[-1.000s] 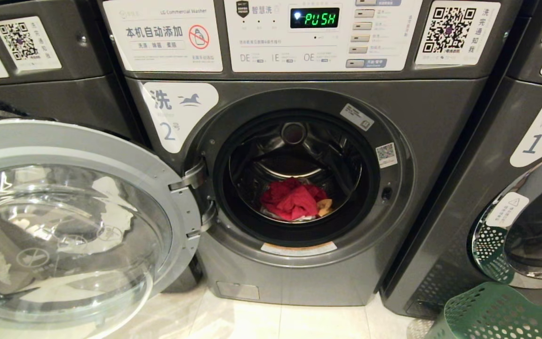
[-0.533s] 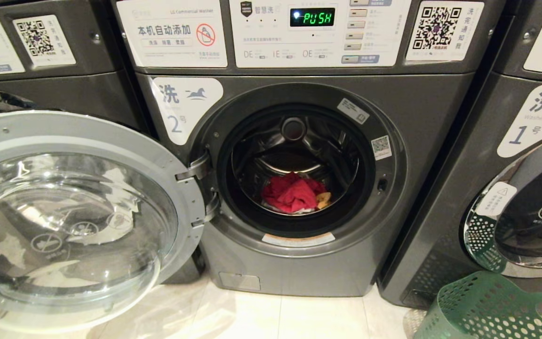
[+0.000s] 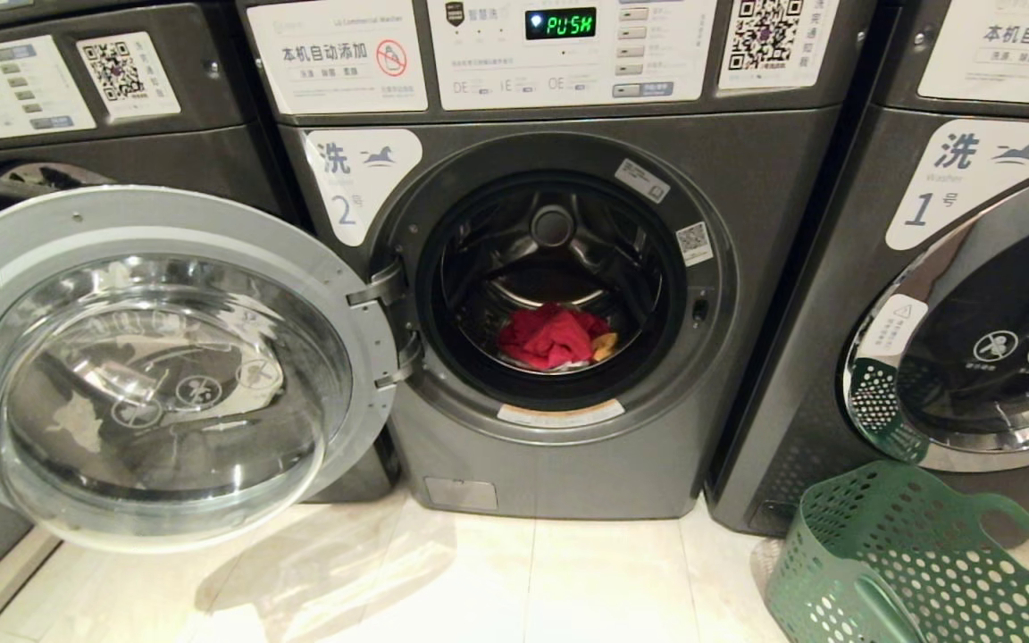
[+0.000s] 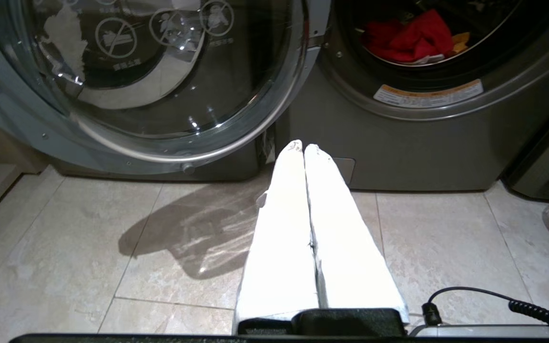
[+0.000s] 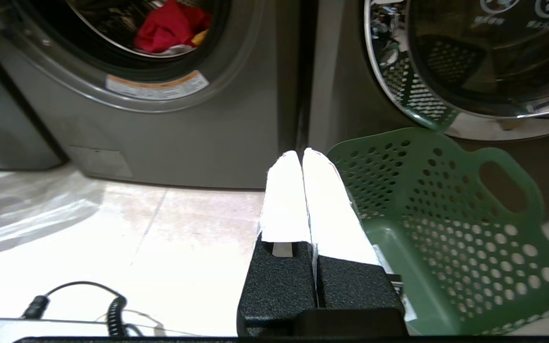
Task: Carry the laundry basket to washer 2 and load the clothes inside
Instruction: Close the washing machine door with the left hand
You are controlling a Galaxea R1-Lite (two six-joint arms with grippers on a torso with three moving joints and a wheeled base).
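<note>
I see washer 2 (image 3: 568, 295), dark grey, its round glass door (image 3: 166, 357) swung wide open, red clothes (image 3: 550, 338) low in its drum. Right of washer 2, the green perforated laundry basket (image 3: 916, 563) stands on the floor.

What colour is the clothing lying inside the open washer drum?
Mostly red clothing, with a small orange-yellow piece beside it; the head view shows it best.

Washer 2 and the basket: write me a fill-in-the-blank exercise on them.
1. The door of washer 2 stands ____.
2. The biggest garment in its drum is ____.
3. The laundry basket stands on the floor before the washer numbered ____.
4. Its display reads ____.

Missing words: open; red; 1; PUSH
</note>
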